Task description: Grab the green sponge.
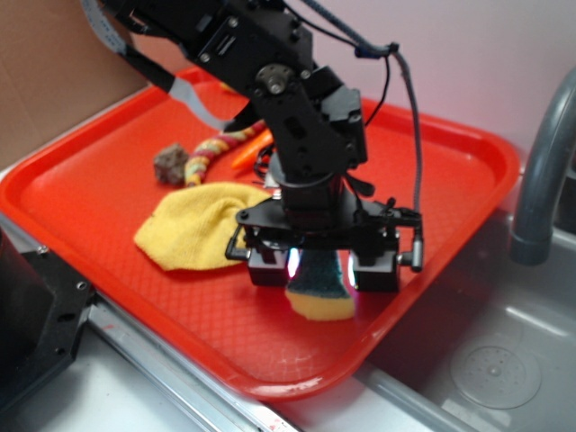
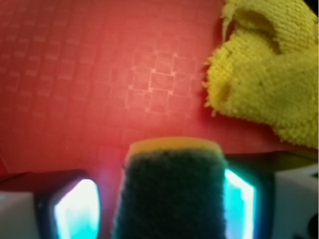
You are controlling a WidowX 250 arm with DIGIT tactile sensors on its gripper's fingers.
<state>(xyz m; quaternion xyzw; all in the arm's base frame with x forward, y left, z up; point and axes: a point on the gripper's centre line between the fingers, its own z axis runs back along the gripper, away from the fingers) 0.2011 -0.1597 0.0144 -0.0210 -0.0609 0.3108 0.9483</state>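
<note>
Straddling the green sponge (image 1: 319,286) near the front edge of the red tray (image 1: 81,180), gripper (image 1: 322,270) jaws flanking both sides, seemingly closing for grasp, contact not confirmable, beside the yellow terry cloth (image 1: 193,225).

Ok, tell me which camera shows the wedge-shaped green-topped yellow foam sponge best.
The exterior view: the green sponge shows whole, green scouring top and yellow foam base, between the gripper fingers. The wrist view shows mostly its blurred green top, cropped at the bottom edge.
</note>
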